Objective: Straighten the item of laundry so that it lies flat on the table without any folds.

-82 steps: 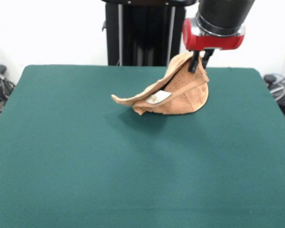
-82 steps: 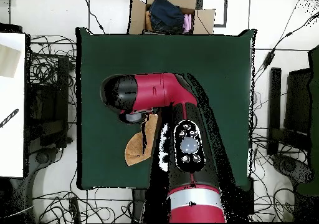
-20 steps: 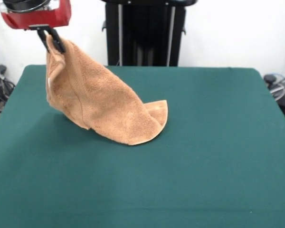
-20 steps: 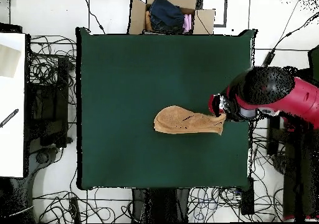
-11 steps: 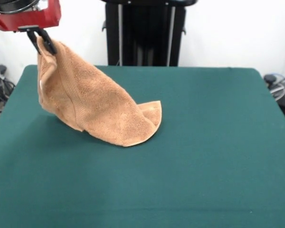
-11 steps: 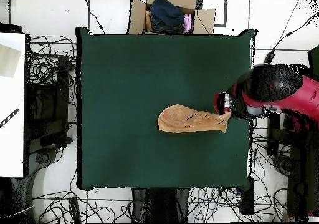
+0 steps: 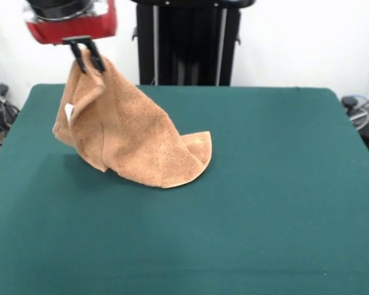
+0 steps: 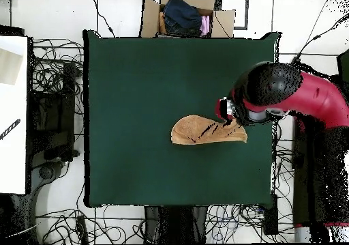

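The orange-tan terry towel (image 7: 132,138) hangs by one corner from my gripper (image 7: 88,60), which is shut on it at the upper left of the front view. Its lower end rests bunched on the green table (image 7: 264,184), and a small white label (image 7: 69,110) shows on its left side. In the overhead view the towel (image 8: 201,131) lies as a narrow draped shape right of the table's (image 8: 136,85) middle, with my gripper (image 8: 228,114) above its right end.
A cardboard box of clothes (image 8: 185,16) sits beyond the table's top edge in the overhead view. Cables cover the floor around the table. The robot's black pedestal (image 7: 187,43) stands behind the table's far edge.
My gripper has moved rightward in the front view with the towel's corner, and toward the table's middle in the overhead view. The hanging towel swung with it; its lower end shifted slightly.
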Controlling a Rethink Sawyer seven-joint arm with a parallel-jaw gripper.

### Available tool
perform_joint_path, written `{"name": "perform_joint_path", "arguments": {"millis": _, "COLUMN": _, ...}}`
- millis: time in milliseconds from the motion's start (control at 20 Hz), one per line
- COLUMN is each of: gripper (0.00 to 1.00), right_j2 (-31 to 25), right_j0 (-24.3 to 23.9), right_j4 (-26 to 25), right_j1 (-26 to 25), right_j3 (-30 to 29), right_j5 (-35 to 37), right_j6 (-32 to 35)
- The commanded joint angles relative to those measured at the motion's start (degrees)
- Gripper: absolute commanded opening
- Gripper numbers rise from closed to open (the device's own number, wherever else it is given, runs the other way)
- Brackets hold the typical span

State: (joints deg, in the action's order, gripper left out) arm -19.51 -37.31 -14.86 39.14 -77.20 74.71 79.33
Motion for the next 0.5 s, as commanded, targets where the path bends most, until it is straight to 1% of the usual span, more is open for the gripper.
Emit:
{"name": "perform_joint_path", "arguments": {"millis": 50, "gripper": 0.00, "right_j2": -0.07, "right_j0": 4.56, "right_j4": -4.50, "right_j1": 0.64, "right_j3": -7.40, "right_j5": -2.50, "right_j6": 0.05}}
{"name": "perform_joint_path", "arguments": {"millis": 500, "gripper": 0.00, "right_j2": 1.20, "right_j0": 7.86, "right_j4": -4.67, "right_j1": -1.33, "right_j3": -8.23, "right_j5": -6.88, "right_j6": 5.43}}
